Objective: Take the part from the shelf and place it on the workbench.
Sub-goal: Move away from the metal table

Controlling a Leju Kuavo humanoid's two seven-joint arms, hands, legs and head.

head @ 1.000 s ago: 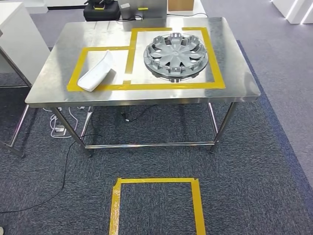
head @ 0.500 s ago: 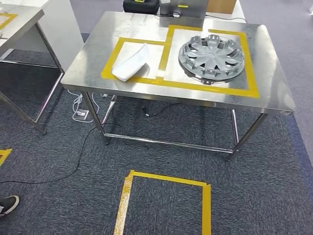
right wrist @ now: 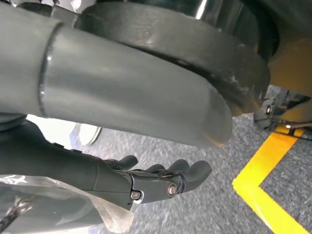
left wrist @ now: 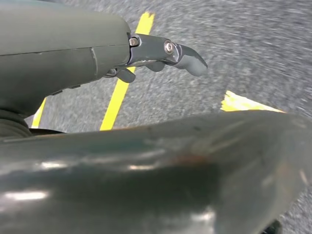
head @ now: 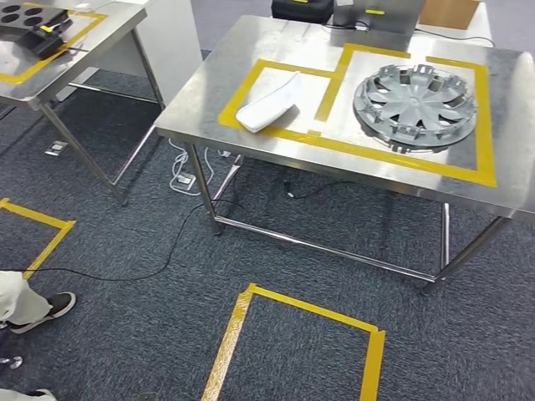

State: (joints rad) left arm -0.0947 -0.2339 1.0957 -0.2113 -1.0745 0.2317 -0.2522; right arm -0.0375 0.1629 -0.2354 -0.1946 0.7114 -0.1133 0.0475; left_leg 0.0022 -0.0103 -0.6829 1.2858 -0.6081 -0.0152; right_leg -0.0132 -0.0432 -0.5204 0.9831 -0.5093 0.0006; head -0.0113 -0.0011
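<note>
A steel workbench (head: 201, 109) with yellow tape frames stands ahead and to the right in the head view. A white curved part (head: 268, 104) lies in its left frame, and a grey wheel cover (head: 413, 104) in its right frame. My left hand (left wrist: 165, 53) hangs over the carpet with its fingers stretched out and nothing in it. My right hand (right wrist: 162, 180) also hangs low, fingers loosely extended, and holds nothing.
A second steel table (head: 94, 38) at the far left carries a black tray (head: 32, 21). A yellow tape square (head: 297, 309) marks the carpet before the workbench. A person's shoe (head: 53, 307) and a black cable (head: 126, 271) lie on the floor at the left.
The camera has swung to the left: the workbench has slid to the right of the picture, and the second table, more floor tape and a person's shoe have come into view.
</note>
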